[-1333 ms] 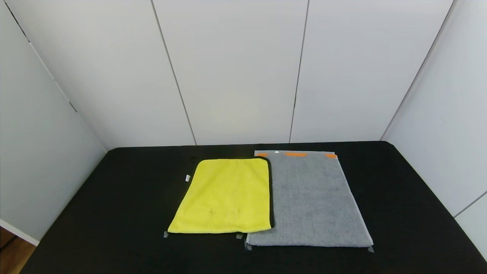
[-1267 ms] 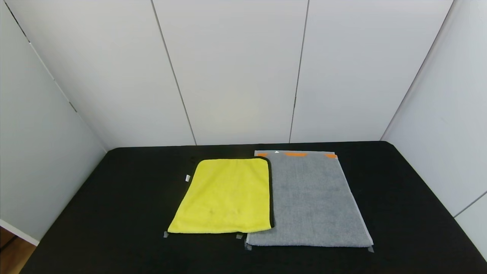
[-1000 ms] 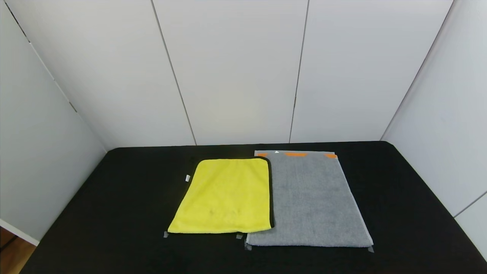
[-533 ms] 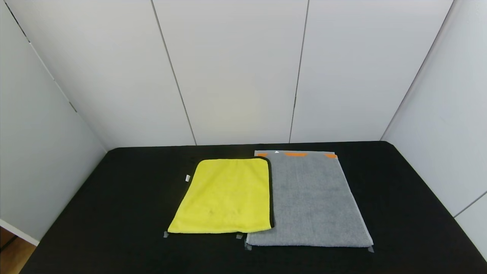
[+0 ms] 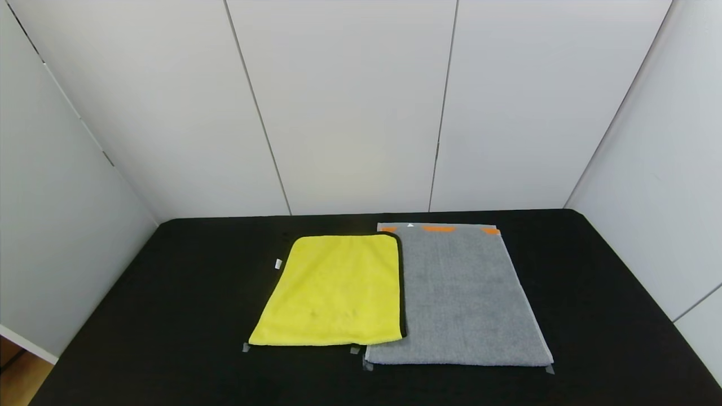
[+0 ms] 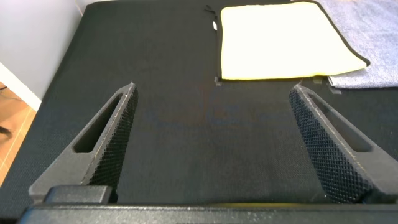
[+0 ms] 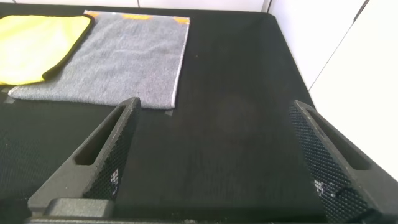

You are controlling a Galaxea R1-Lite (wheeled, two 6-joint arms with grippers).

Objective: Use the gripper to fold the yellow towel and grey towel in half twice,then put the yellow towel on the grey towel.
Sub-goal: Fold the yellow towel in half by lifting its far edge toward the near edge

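Observation:
The yellow towel point(image 5: 334, 293) lies flat and folded in half on the black table, with a black trim along its right edge and a small white tag on its left side. Right beside it, touching along that edge, the larger grey towel point(image 5: 459, 296) lies flat with orange marks at its far end. Neither arm shows in the head view. My left gripper point(image 6: 211, 93) hovers open over bare table short of the yellow towel point(image 6: 286, 40). My right gripper point(image 7: 214, 109) is open too, empty, near the grey towel point(image 7: 118, 59) at its near right corner.
The black table point(image 5: 169, 316) is enclosed by white panel walls at the back and both sides. Small grey tape marks point(image 5: 246, 347) sit at the towels' near corners. Wooden floor point(image 5: 14, 380) shows past the table's left edge.

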